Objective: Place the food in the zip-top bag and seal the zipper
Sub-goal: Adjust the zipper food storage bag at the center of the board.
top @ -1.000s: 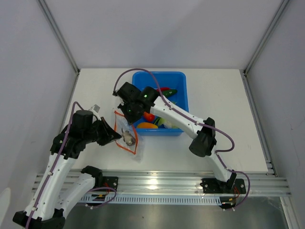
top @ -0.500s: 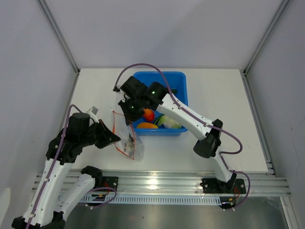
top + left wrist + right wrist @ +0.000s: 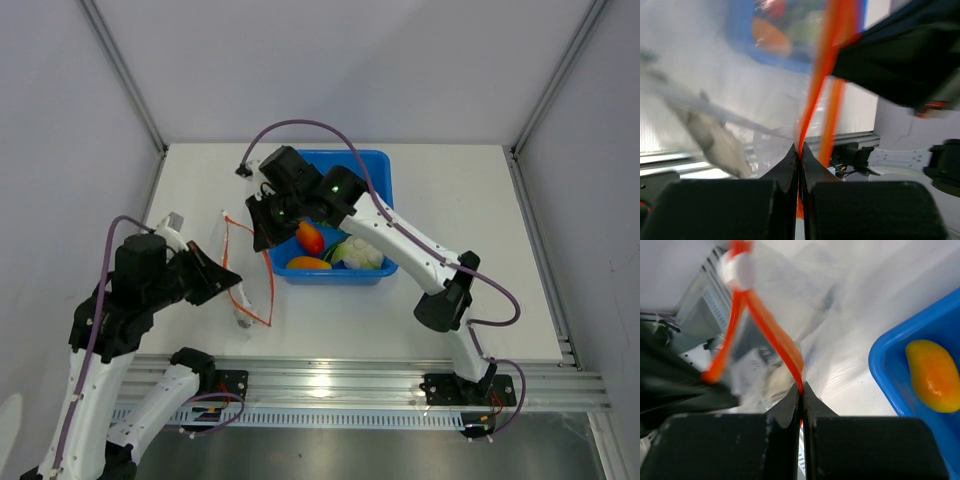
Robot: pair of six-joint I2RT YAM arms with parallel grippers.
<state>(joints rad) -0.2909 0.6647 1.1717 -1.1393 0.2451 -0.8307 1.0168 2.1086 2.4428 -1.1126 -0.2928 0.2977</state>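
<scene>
The white bench (image 3: 470, 200) carries a blue bin (image 3: 384, 160), which sits right under and beside the right pincer (image 3: 262, 235). The clear zip-top bag (image 3: 250, 280) hangs stretched between the two pincers, just outside the bin's left wall.

The right pincer is fully closed, its tips nipping the bag's orange-red zipper (image 3: 815, 95) at the middle of one side of the mouth. The left pincer (image 3: 232, 283) is also fully closed, clamped on the same strip at the opposite side. The strip runs taut from each set of tips and spreads into two lines between them.

Inside the bag, a grey fish (image 3: 715, 137) lies low in the plastic, off to one side of the left pincer.

In the bin, close by the right pincer, sit a white-green cauliflower (image 3: 360, 252), a yellow-orange piece (image 3: 310, 263) and an orange-red piece (image 3: 310, 238).
</scene>
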